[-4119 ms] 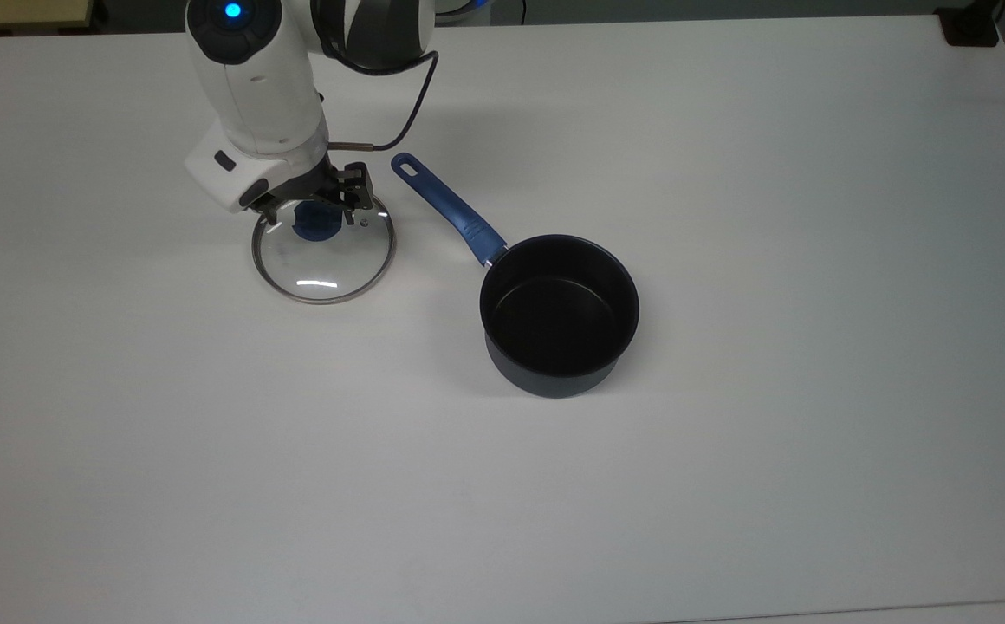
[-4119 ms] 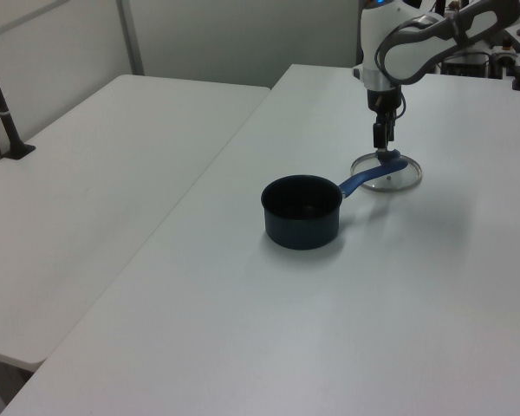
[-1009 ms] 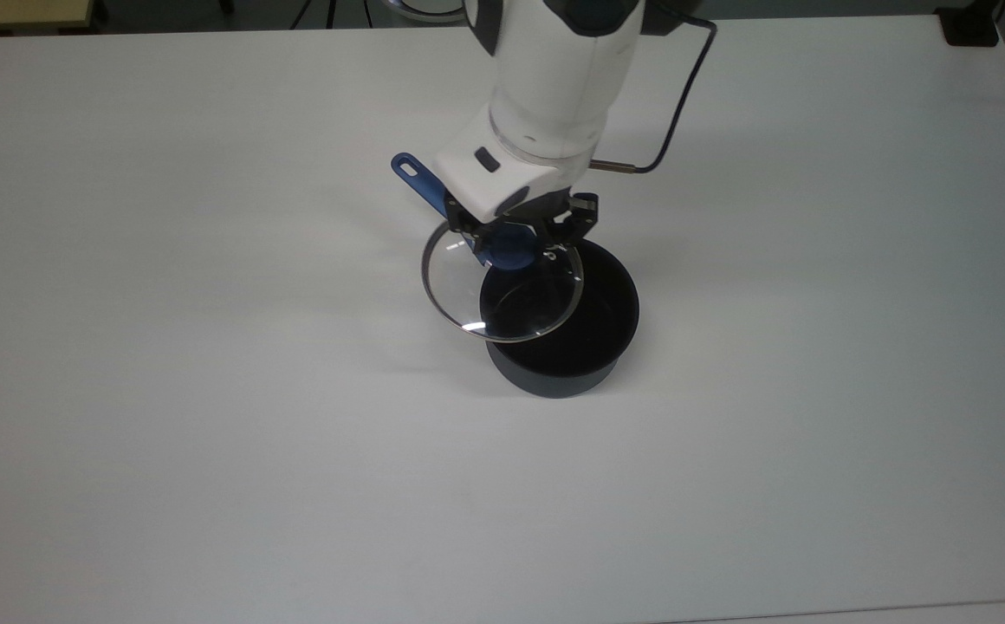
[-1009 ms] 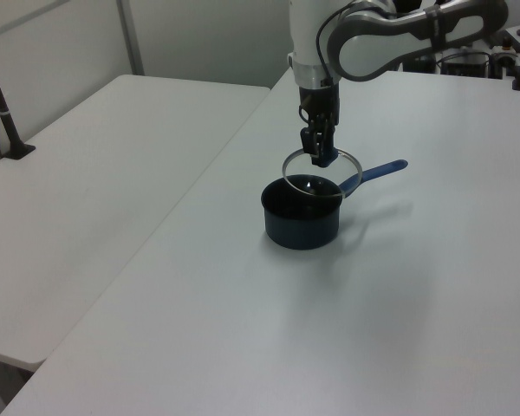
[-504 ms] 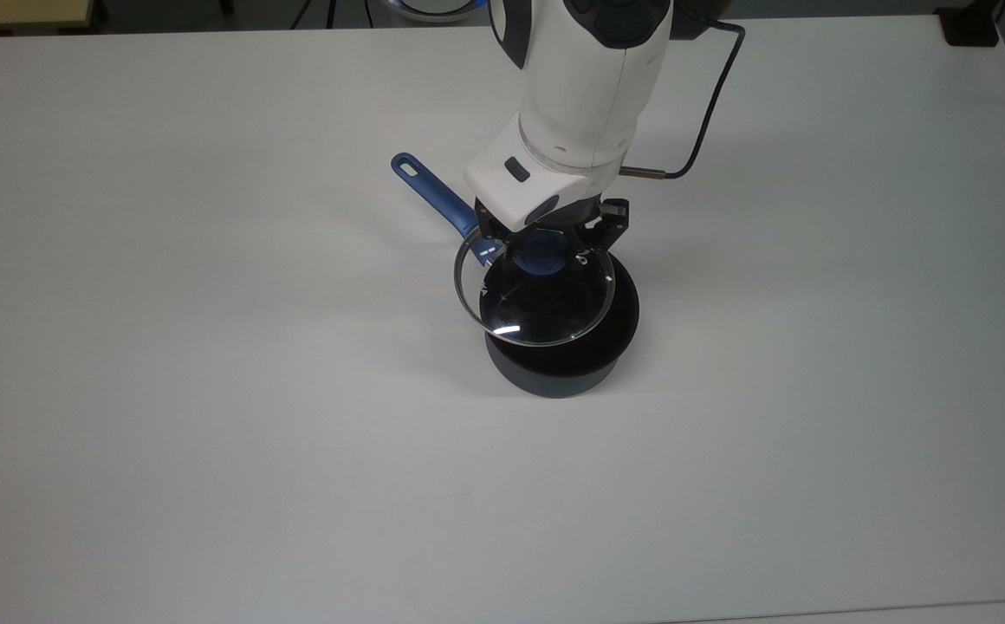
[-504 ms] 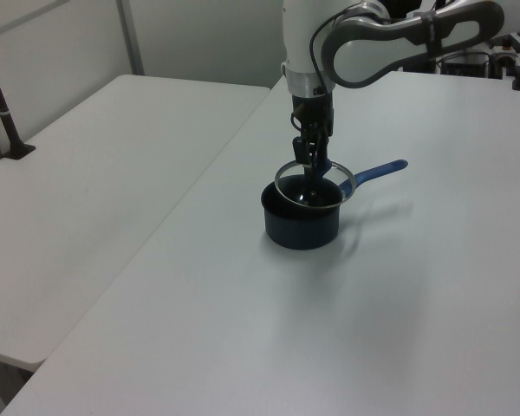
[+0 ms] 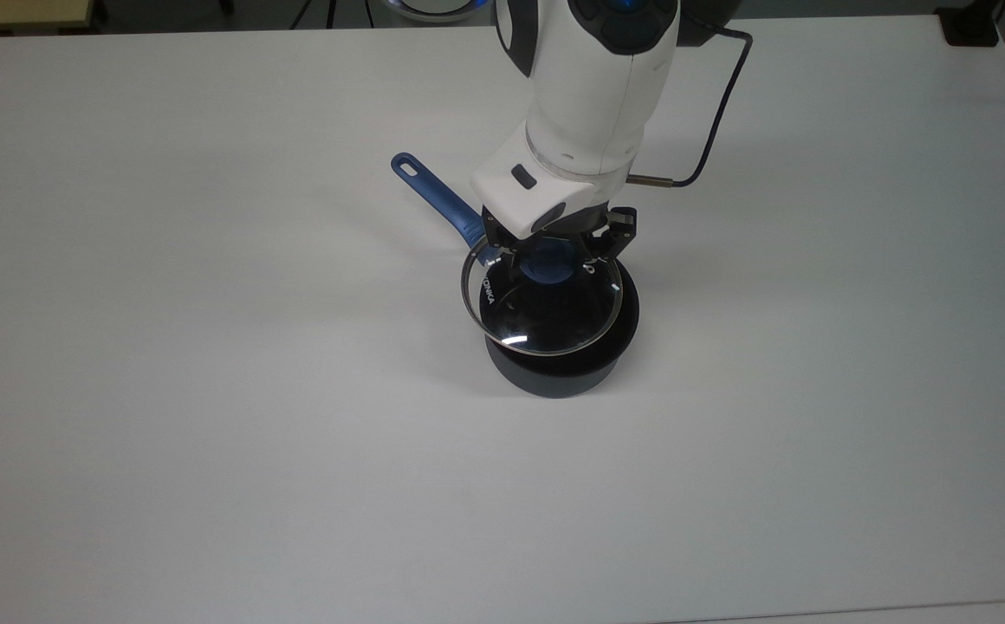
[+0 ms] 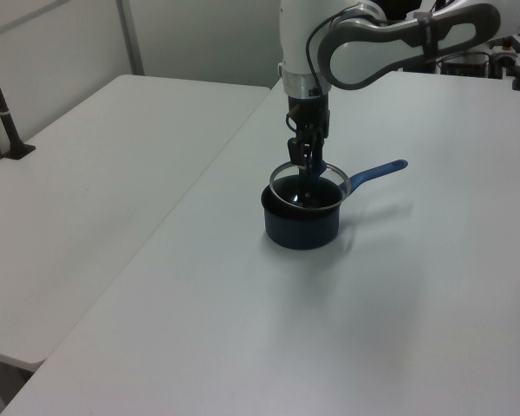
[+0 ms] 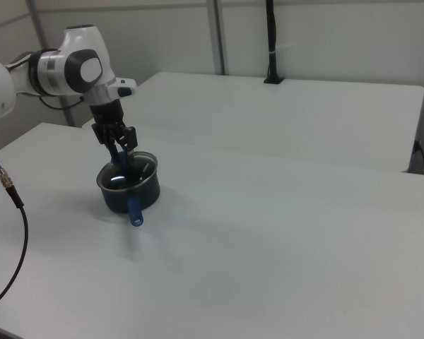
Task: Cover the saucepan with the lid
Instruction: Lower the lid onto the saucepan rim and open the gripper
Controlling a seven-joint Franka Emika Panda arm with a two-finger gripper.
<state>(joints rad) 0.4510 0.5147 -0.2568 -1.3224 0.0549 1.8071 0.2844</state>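
White table [image 7: 208,390] | gripper [image 7: 554,257] clamped on lid [image 7: 542,308] knob | lid above saucepan [image 7: 563,364] mouth, offset toward the top view's left | likely needs shift right, then lower.

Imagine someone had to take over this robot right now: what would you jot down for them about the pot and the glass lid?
Gripper: shut on the lid's blue knob, directly above the saucepan.
Lid: held over the saucepan's mouth, a little off-centre toward the top view's left, where its rim overhangs the pot's edge. Whether it touches the rim yet, I cannot tell.
Saucepan: upright on the white table, its blue handle pointing to the top view's upper left.
Done: lid picked up and carried over the pot.
Left: nudge it to centre, lower until it seats, open the gripper, pull the arm away.
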